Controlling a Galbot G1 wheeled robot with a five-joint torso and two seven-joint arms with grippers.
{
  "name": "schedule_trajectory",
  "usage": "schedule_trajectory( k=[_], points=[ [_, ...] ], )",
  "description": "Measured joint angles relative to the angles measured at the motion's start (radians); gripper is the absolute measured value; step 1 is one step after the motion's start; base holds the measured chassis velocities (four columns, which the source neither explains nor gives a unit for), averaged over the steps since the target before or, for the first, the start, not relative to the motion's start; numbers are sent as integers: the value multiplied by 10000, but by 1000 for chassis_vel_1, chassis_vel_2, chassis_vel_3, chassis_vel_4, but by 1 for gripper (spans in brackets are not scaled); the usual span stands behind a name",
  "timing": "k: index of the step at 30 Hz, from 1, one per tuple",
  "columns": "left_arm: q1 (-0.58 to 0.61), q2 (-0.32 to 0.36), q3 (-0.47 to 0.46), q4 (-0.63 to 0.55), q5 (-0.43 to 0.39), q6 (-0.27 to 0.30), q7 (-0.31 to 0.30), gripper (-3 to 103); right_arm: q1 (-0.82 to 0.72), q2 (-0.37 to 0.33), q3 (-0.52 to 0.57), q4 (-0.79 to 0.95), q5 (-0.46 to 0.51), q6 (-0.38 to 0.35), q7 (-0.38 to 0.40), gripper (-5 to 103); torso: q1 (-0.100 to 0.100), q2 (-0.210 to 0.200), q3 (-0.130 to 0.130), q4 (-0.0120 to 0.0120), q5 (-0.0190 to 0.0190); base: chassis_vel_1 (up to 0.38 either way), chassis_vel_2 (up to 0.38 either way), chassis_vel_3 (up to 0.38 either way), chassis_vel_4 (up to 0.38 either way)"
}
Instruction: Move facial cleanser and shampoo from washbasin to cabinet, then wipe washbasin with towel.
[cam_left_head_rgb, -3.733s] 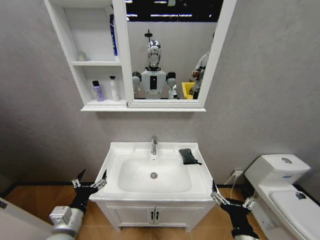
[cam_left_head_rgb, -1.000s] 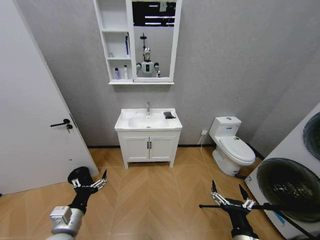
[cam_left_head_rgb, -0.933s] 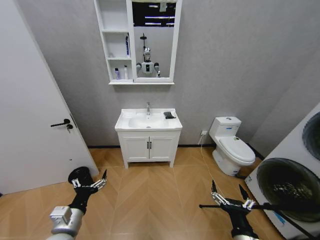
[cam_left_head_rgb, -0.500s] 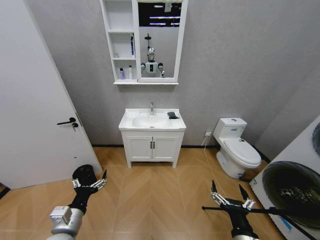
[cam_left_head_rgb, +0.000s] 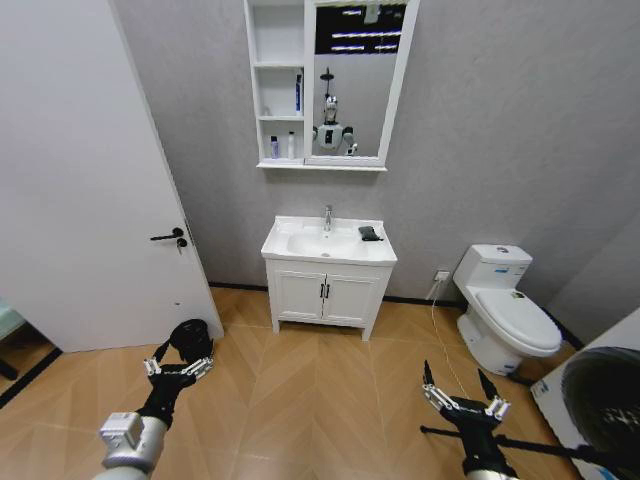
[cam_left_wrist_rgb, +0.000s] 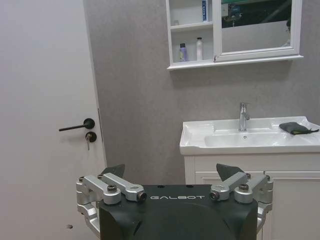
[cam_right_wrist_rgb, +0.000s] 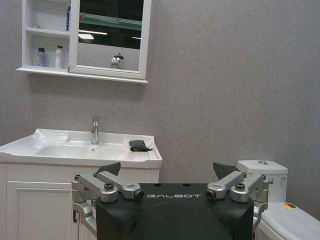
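Well back from the washbasin (cam_left_head_rgb: 329, 243), with a broad stretch of herringbone wood floor (cam_left_head_rgb: 320, 400) open in between. Left gripper (cam_left_head_rgb: 179, 368) and right gripper (cam_left_head_rgb: 459, 405) low at either side, both spread open and empty. Black-grey towel (cam_left_head_rgb: 370, 233) on the basin's right rim — beside the chrome tap (cam_left_head_rgb: 327, 217). Two small bottles (cam_left_head_rgb: 281, 147) on the lowest shelf of the cabinet (cam_left_head_rgb: 277, 90). White door (cam_left_head_rgb: 90, 180) bounding the left, toilet (cam_left_head_rgb: 505, 306) the right — vanity (cam_left_head_rgb: 325, 295) between them.

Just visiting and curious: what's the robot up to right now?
Left gripper and right gripper open, empty, low over floor. Towel on washbasin; two bottles in cabinet. Path clear.
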Motion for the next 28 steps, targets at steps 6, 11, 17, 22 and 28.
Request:
schedule_trajectory(
  k=[6,11,17,22,28],
  points=[
    [0,0,0,0,0,0,0,100,0,0,0,0,0,0,0,100,0,0,0,1,0,0,0,0,0],
    [0,0,0,0,0,0,0,100,0,0,0,0,0,0,0,100,0,0,0,1,0,0,0,0,0],
    [0,0,0,0,0,0,0,100,0,0,0,0,0,0,0,100,0,0,0,-1,0,-14,-18,-12,-10],
    [0,0,0,0,0,0,0,100,0,0,0,0,0,0,0,100,0,0,0,4,0,0,0,0,0],
    [0,1,0,0,0,0,0,100,0,0,0,0,0,0,0,100,0,0,0,2,0,0,0,0,0]
  ],
)
